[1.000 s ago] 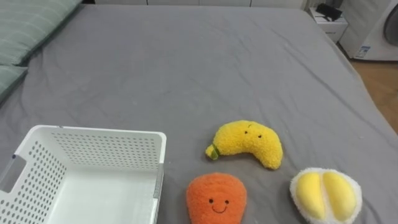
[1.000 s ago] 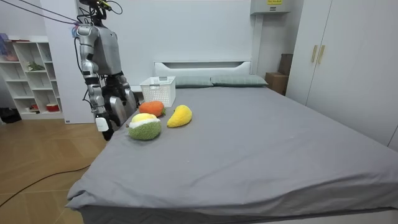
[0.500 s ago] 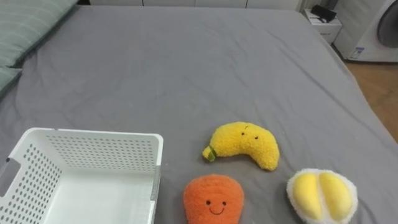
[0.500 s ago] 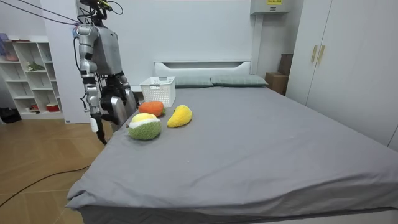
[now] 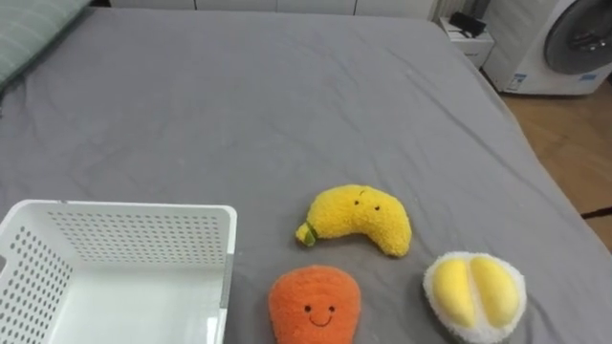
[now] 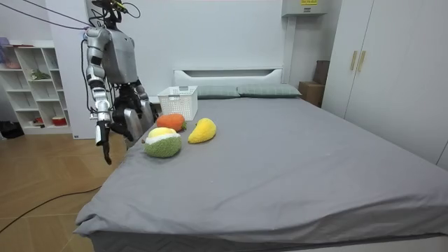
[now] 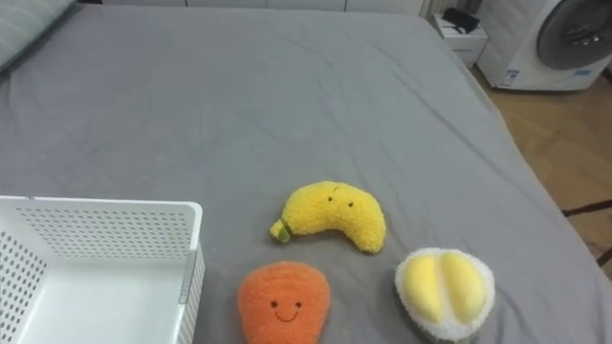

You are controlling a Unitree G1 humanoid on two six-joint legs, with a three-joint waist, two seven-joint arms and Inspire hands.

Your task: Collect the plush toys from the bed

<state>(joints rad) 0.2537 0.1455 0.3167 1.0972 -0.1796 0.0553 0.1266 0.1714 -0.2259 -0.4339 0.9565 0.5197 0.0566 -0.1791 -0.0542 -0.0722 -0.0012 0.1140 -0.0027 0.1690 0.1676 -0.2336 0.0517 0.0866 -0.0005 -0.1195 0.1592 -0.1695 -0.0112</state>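
Three plush toys lie on the grey bed [image 5: 287,105] close in front of me: a yellow banana [image 5: 356,218], an orange carrot with a smiling face [image 5: 314,306] and a pale durian half with yellow flesh [image 5: 473,294]. A white perforated basket [image 5: 143,234] stands to their left with nothing in it that I can see. In the room view I stand at the bedside by the basket [image 6: 178,101] and the toys [image 6: 162,143]. My right hand [image 6: 105,140] hangs at my side, away from the bed and well apart from the toys.
The bed's right edge drops to a wooden floor [image 5: 564,143], with a small nightstand [image 5: 466,33] and a washing machine [image 5: 569,43] beyond. A striped pillow [image 5: 38,29] lies far left. A shelf [image 6: 35,84] stands behind me, wardrobes [image 6: 392,70] across the room.
The eye view has shifted, so the toys and basket sit further left in the picture. In the room view my right arm has swung back, away from the bed.
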